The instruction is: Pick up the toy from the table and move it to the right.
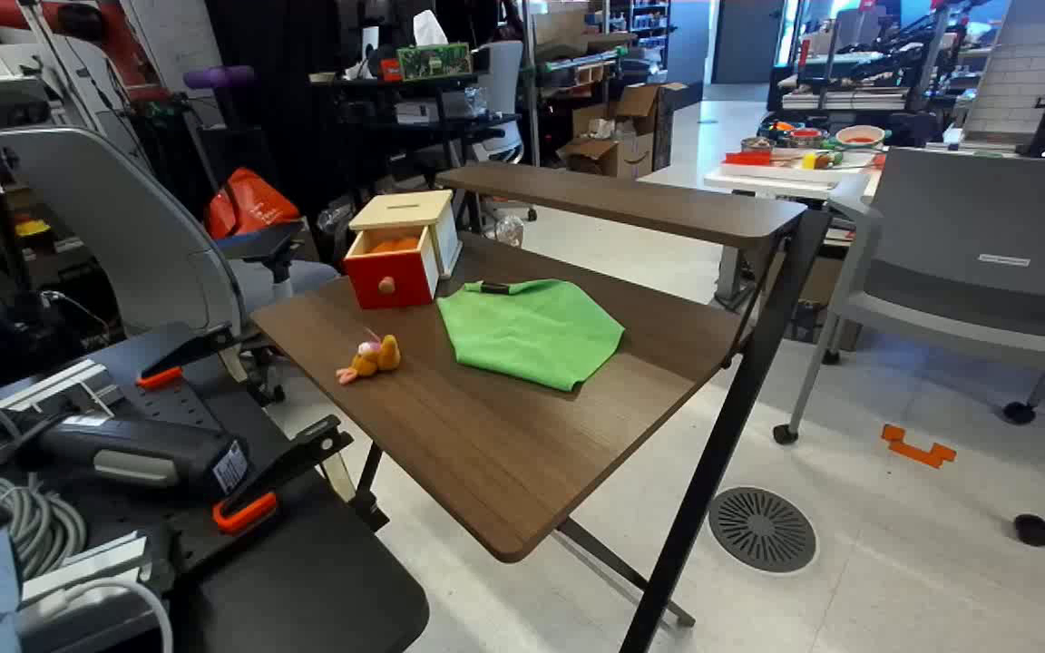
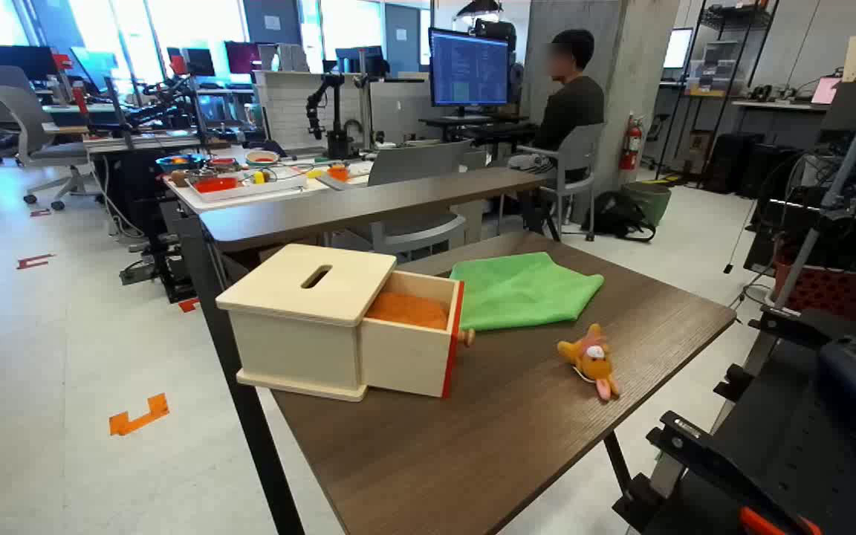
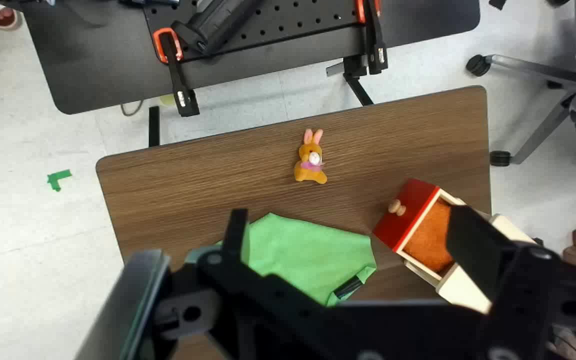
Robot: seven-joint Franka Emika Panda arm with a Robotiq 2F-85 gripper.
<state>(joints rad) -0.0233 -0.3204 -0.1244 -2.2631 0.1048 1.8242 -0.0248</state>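
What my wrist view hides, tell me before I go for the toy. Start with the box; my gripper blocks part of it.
Observer: In an exterior view, the box has an oblong slot in its lid.
Operator: Now tell me what rises across the table from the toy.
Observer: Both exterior views show a narrow shelf there, raised above the table's surface.
Operator: Last, report anyone seated beyond that shelf.
Observer: In an exterior view, a person sits in a gray chair in the background.
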